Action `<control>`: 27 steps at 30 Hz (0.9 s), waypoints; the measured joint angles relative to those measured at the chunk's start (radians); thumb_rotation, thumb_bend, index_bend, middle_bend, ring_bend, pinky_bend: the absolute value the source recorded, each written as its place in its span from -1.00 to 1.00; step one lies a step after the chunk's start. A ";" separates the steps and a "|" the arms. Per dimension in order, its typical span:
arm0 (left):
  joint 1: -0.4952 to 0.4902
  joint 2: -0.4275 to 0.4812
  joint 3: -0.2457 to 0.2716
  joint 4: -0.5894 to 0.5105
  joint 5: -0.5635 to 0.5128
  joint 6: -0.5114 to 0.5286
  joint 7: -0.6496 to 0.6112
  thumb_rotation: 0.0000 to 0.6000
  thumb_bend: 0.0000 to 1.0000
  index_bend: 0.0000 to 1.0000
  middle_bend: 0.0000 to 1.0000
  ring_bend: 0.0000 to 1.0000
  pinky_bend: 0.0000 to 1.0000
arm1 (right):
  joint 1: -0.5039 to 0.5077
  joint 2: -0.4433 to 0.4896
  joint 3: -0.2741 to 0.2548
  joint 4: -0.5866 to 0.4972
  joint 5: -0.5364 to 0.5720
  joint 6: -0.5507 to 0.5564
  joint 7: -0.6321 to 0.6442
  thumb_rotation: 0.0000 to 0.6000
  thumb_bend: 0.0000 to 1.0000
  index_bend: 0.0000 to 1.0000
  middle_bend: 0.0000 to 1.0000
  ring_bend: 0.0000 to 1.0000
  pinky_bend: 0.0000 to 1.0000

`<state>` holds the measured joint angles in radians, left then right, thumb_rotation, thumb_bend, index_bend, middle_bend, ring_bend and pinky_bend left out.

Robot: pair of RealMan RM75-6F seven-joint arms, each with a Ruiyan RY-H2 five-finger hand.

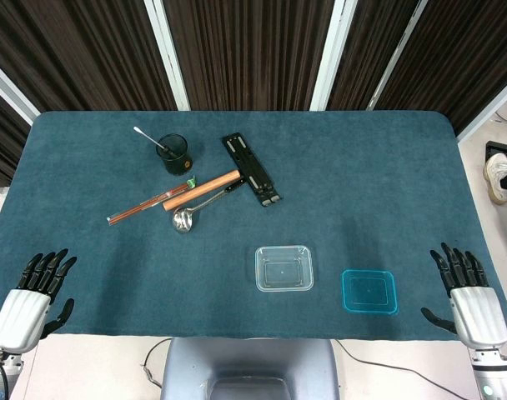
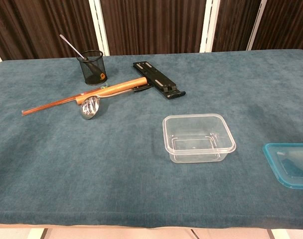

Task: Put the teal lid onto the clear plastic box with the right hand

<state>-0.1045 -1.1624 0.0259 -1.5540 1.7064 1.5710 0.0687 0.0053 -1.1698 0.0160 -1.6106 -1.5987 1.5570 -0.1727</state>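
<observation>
Right hand (image 1: 468, 287) spread, empty

Both hands are hovering at the near corners, the left hand (image 1: 35, 293) and right hand (image 1: 469, 296) each holding nothing, fingers apart.

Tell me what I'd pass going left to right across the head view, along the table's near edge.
Left hand → clear plastic box → teal lid → right hand.
</observation>
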 measured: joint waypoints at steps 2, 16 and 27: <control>-0.001 -0.001 -0.001 0.001 0.000 -0.002 -0.001 1.00 -0.12 -1.00 -1.00 -1.00 -0.89 | 0.001 0.001 -0.001 -0.001 -0.001 -0.002 0.008 1.00 -0.69 -1.00 -1.00 -1.00 -1.00; -0.025 -0.008 -0.003 -0.005 -0.001 -0.041 0.001 1.00 -0.12 -1.00 -1.00 -1.00 -0.89 | 0.090 0.069 -0.018 -0.018 0.014 -0.206 0.107 1.00 -0.69 -0.99 -1.00 -1.00 -1.00; -0.026 -0.011 0.005 -0.007 0.009 -0.040 0.012 1.00 -0.12 -1.00 -1.00 -1.00 -0.89 | 0.279 0.105 -0.045 -0.052 0.148 -0.617 0.060 1.00 -0.69 -0.89 -1.00 -1.00 -1.00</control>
<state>-0.1307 -1.1729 0.0308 -1.5615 1.7152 1.5311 0.0810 0.2839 -1.0644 -0.0289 -1.6625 -1.4503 0.9402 -0.1131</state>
